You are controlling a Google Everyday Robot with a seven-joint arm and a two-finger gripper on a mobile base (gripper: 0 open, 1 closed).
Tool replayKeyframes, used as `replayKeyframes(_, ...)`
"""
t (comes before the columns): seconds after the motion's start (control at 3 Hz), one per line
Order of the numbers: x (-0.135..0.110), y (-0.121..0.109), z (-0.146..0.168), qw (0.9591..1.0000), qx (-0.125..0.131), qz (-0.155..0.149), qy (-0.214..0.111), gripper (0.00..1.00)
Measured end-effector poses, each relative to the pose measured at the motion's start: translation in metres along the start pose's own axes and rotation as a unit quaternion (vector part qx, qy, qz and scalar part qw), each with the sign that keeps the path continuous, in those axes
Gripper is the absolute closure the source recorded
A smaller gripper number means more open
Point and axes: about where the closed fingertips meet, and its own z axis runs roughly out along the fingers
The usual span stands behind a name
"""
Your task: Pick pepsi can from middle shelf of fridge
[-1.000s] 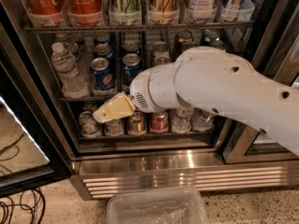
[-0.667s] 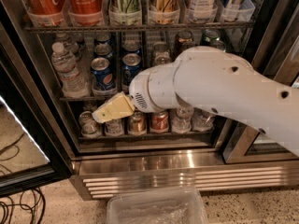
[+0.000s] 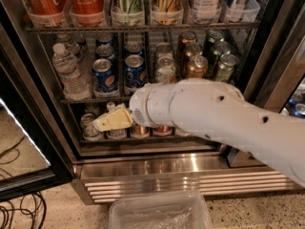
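Two dark blue pepsi cans stand at the front of the middle shelf (image 3: 76, 100), one on the left (image 3: 104, 75) and one on the right (image 3: 135, 72), with more blue cans behind them. My gripper (image 3: 110, 120), cream-coloured, points left on the white arm (image 3: 214, 118). It hangs in front of the fridge (image 3: 167, 173), just below the middle shelf's front rail and below the two pepsi cans, at the level of the bottom row of cans. It holds nothing that I can see.
A water bottle (image 3: 68, 70) stands left of the pepsi cans. White, brown and green cans (image 3: 196, 65) stand to their right. Coca-Cola and other drinks fill the rack above. A clear plastic bin (image 3: 159, 213) sits on the floor. The open glass door (image 3: 24, 147) is at the left.
The gripper and wrist have dropped slightly, from level with the middle shelf's rail to just under it. The cans have not moved.
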Motion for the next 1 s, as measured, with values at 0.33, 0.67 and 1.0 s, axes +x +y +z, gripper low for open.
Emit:
replayKeyframes(0.33,0.014,-0.003,0.012,0.9991,0.03,0.012,-0.029,0.0)
replayKeyframes(0.67,0.001,-0.01,0.011,0.9971,0.047,0.011,-0.059,0.0)
replayKeyframes(1.0,0.0,-0.009,0.012,0.997,0.047,0.011,-0.061,0.0)
